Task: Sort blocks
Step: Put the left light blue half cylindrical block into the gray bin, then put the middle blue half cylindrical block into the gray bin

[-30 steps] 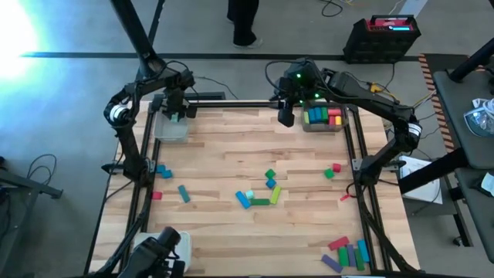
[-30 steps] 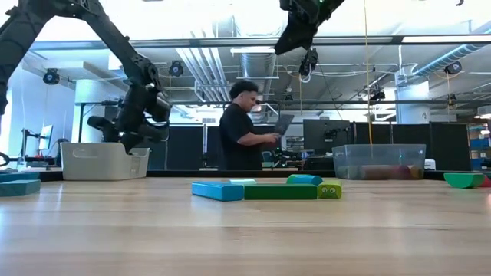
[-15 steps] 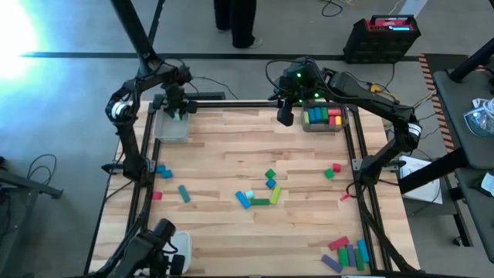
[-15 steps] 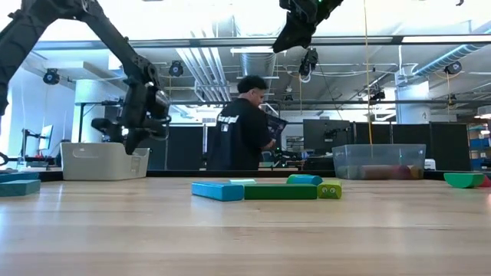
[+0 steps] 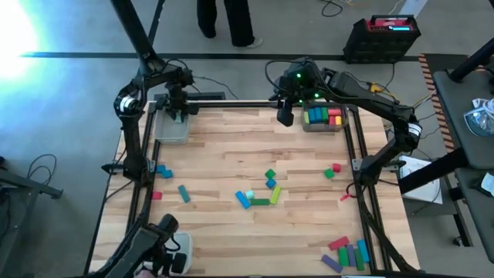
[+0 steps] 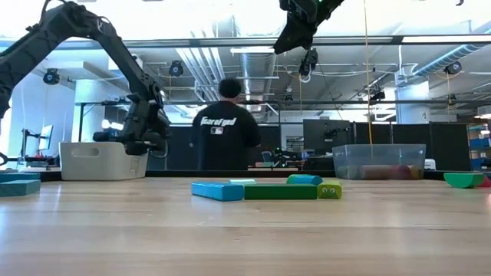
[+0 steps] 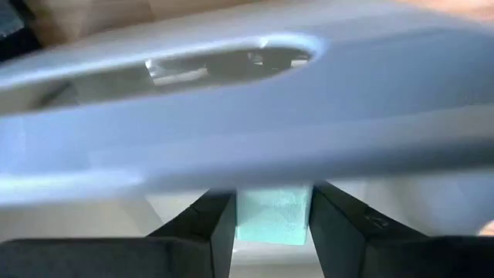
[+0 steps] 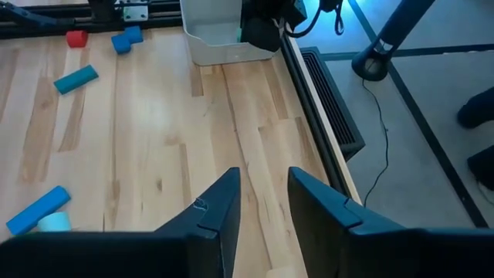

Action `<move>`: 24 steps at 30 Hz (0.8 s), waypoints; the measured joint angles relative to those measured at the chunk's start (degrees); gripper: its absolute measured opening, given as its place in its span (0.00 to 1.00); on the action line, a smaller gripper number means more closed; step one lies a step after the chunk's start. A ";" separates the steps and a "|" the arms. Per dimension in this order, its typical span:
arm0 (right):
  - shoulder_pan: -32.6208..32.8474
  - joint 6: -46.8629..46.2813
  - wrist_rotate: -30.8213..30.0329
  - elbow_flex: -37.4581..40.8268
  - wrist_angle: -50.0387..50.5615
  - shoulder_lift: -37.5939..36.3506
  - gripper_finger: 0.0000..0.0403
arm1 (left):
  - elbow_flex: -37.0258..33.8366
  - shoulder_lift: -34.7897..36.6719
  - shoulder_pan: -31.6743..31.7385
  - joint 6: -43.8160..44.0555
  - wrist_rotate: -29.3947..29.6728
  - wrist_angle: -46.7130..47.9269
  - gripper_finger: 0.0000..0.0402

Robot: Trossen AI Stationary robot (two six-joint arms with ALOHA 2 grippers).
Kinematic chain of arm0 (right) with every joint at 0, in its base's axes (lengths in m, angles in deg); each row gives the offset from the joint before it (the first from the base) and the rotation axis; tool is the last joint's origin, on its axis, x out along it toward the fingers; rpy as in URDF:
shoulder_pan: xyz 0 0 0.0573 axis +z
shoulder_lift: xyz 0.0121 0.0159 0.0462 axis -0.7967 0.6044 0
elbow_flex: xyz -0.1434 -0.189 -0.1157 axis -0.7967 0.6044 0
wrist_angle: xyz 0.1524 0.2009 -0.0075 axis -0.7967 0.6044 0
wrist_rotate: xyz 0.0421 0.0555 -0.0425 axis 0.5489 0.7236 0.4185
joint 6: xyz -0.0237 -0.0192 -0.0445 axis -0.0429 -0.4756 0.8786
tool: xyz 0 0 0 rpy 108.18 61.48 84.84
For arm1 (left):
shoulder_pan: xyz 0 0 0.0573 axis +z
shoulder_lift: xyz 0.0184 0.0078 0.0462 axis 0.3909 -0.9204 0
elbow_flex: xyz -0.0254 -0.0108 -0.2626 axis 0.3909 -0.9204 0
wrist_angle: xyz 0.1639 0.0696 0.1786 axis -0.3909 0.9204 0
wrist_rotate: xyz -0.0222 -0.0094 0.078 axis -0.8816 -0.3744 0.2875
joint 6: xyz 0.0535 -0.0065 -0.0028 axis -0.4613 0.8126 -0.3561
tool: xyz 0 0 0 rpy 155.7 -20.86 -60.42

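My left gripper (image 5: 179,110) hangs over the grey tray (image 5: 171,128) at the table's far left corner, shut on a teal block (image 7: 272,216). In the low view it sits level with the rim of the tray (image 6: 103,161). My right gripper (image 5: 285,116) is raised high at the far edge, beside the clear tray (image 5: 324,128) that holds red, green and yellow blocks. It is open (image 8: 262,208), with bare wood below. Loose blocks lie mid-table (image 5: 262,193), at the left (image 5: 164,171) and at the near right (image 5: 347,253). My left gripper pinches the teal block between its two fingers, one on each of two opposite sides (image 7: 241,220). The block's face shows between the fingertips, with the tray's pale wall (image 7: 255,116) right beyond it. Whether the block rests on the tray, I cannot tell.
A red and a green block (image 5: 332,171) lie near the right rail, a teal bar (image 5: 184,193) and a red cube (image 5: 157,196) at the left. Black rails frame the table's left and right sides. A person (image 6: 226,134) stands beyond the far edge.
My left gripper has sunk a little over the grey tray and swung slightly, still shut on the teal block. My right arm has kept still. The person behind the table has turned and walked to the left.
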 joint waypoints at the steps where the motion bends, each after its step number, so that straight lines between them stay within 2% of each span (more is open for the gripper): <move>1: 0.00 0.03 0.00 0.00 -0.10 0.00 0.26 | 0.07 0.06 0.04 -0.16 -0.02 0.03 0.32; 13: -0.02 0.25 -0.02 0.00 -0.79 0.00 0.33 | 2.99 0.22 0.05 -2.40 0.20 0.75 0.44; 17: 0.00 1.54 -0.14 0.00 -0.68 0.00 0.37 | 7.89 0.74 -0.42 -4.64 0.29 5.17 0.45; 21: -0.35 1.93 -4.10 -0.40 0.78 -0.04 0.41 | 14.33 2.74 -1.68 -7.36 0.27 9.90 0.45; 24: -1.12 2.67 -4.88 -0.91 2.03 -0.34 0.44 | 18.58 4.72 -3.32 -10.31 0.30 13.61 0.45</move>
